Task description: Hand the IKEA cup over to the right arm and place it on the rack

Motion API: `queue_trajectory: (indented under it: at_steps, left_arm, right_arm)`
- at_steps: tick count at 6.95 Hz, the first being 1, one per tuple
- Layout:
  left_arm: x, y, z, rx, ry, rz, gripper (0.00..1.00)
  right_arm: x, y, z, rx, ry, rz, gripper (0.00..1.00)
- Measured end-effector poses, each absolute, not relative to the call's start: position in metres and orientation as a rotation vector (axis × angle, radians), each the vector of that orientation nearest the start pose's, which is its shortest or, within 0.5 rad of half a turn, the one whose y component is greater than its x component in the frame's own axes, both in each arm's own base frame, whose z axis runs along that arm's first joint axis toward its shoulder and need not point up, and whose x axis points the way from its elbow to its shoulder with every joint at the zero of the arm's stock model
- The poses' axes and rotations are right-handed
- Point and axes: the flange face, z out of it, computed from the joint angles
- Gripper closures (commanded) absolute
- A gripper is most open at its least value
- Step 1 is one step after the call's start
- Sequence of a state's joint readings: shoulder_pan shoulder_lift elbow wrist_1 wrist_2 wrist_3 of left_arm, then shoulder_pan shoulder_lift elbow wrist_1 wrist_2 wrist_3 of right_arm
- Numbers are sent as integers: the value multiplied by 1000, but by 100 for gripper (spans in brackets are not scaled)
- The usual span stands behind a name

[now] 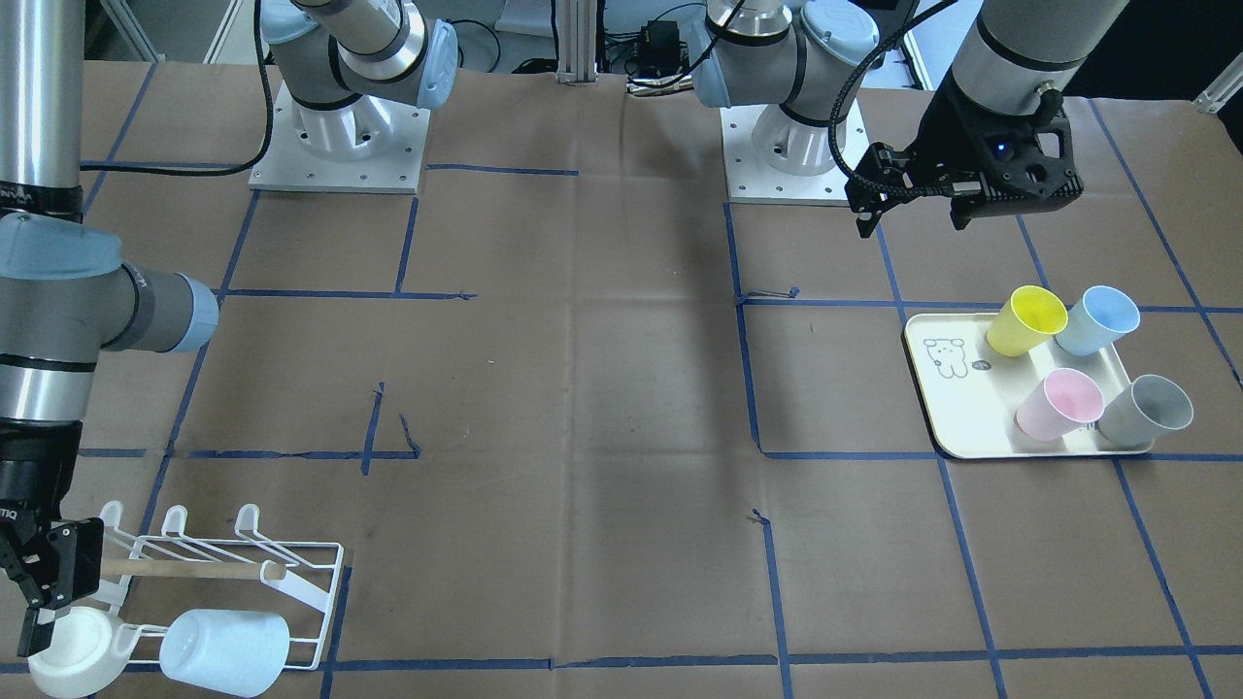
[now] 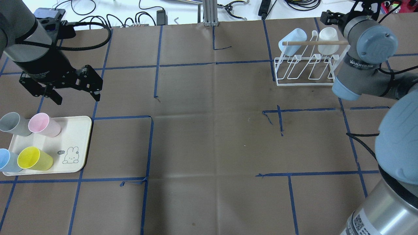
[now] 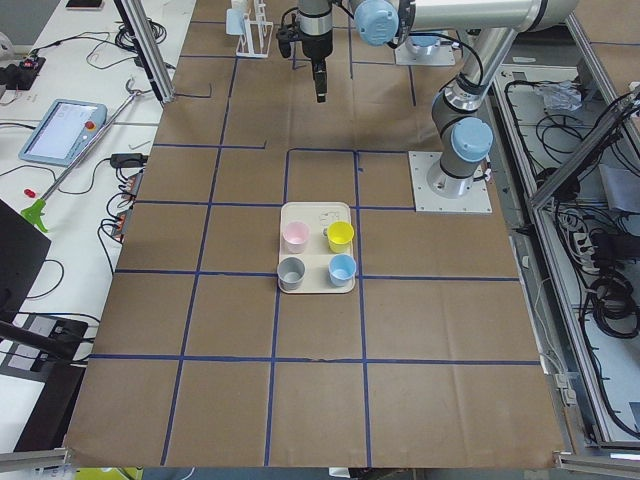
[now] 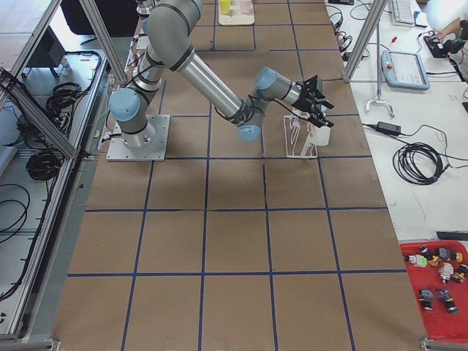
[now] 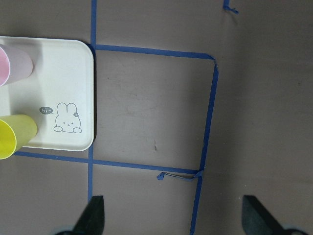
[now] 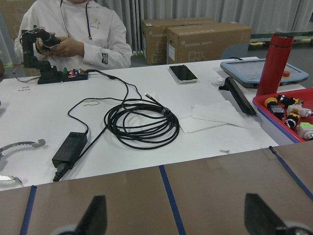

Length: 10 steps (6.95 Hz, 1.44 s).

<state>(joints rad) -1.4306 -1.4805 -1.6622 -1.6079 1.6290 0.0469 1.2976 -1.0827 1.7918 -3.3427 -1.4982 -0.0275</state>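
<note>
The white wire rack (image 1: 309, 582) with its wooden dowel stands at the table's far right in the overhead view (image 2: 303, 73). A white cup (image 1: 70, 649) and a pale blue cup (image 1: 225, 650) hang on it, mouths down. My right gripper (image 1: 41, 607) is open right beside the white cup; in the right wrist view (image 6: 176, 220) its fingers are spread with nothing between them. My left gripper (image 2: 76, 97) is open and empty, hovering just beyond the cream tray (image 2: 76, 143). Its fingers are also spread in the left wrist view (image 5: 176, 218).
The tray holds a yellow cup (image 2: 34, 159), a blue cup (image 2: 7, 160), a pink cup (image 2: 44, 124) and a grey cup (image 2: 13, 124), all upright. Brown paper with blue tape lines covers the table. An operator (image 6: 73, 29) sits beyond the table's far edge.
</note>
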Motion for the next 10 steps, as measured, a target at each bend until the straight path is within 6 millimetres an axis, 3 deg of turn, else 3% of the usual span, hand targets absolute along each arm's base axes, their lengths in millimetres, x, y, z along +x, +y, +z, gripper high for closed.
queue_trajectory:
  at_steps: [1, 3, 6, 7, 9, 10]
  left_arm:
    - [-66, -468, 483, -148, 3102, 35, 1]
    - [-77, -477, 480, -159, 3143, 16, 1]
    - [-102, -485, 473, -133, 3143, 21, 1]
    - [-104, -485, 473, -123, 3143, 21, 1]
    - [-105, -485, 472, -103, 3144, 24, 0]
    - [-106, -485, 472, -98, 3144, 23, 0]
  right_arm:
    - [-30, -641, 344, 282, 2821, -1525, 0]
    - [-2, -635, 366, 249, 2913, -1216, 0]
    - [73, -646, 397, 99, 3003, -806, 0]
    - [103, -639, 412, 52, 3018, -692, 0]
    - [151, -596, 450, 69, 3047, -469, 0]
    - [161, -571, 462, 78, 3067, -335, 0]
